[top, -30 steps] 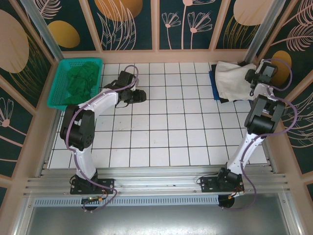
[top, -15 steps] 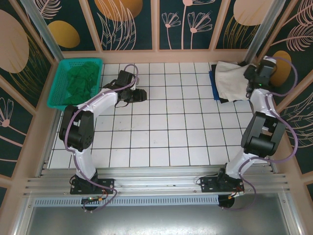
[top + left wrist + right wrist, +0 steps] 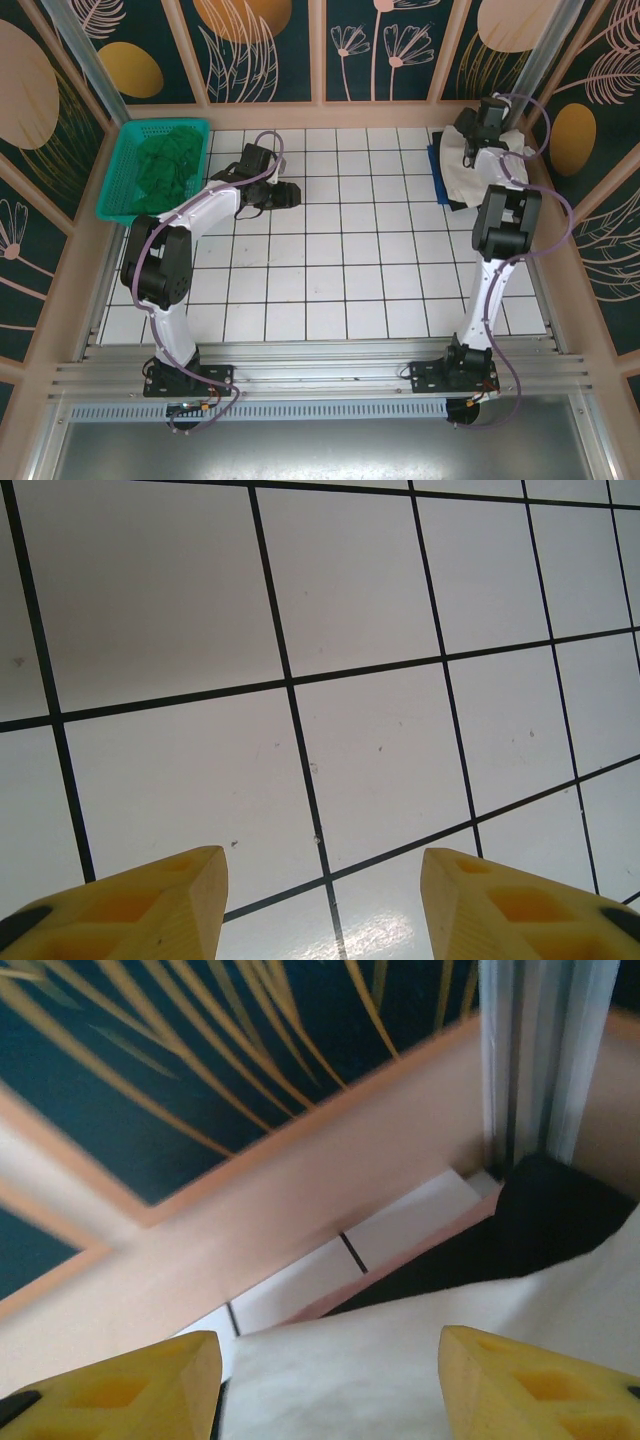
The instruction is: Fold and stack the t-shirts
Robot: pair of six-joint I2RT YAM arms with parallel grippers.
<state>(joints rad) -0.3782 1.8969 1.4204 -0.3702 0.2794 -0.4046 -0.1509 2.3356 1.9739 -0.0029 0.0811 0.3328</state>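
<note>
Left claw point(image 3: 322, 865): released, with its yellow fingers spread over bare white tile and nothing between them.
Right claw point(image 3: 330, 1350): released, fingers wide apart and grasping nothing, poised over cloth in the table's 1 o'clock corner.
Large cream-white cloth t-shirt point(image 3: 460, 165): lies directly beneath the right claw as a rough rectangle and spreads toward 6 o'clock from it. Whether the fingertips touch it I cannot tell.
Black cloth t-shirt point(image 3: 560, 1210): lies under the cream one, peeking out by the corner post at 1 o'clock of the right claw.
Dark green crumpled cloth t-shirt point(image 3: 165, 160): sits inside the teal plastic mesh basket point(image 3: 112, 195) in the 10 o'clock corner, at 9 o'clock of the left claw and well apart from it.
Done, by my reading: three shirts look folded and stacked, cream on black and blue.
Left to do: lift the green shirt out of the basket, fold it and add it to the pile.
</note>
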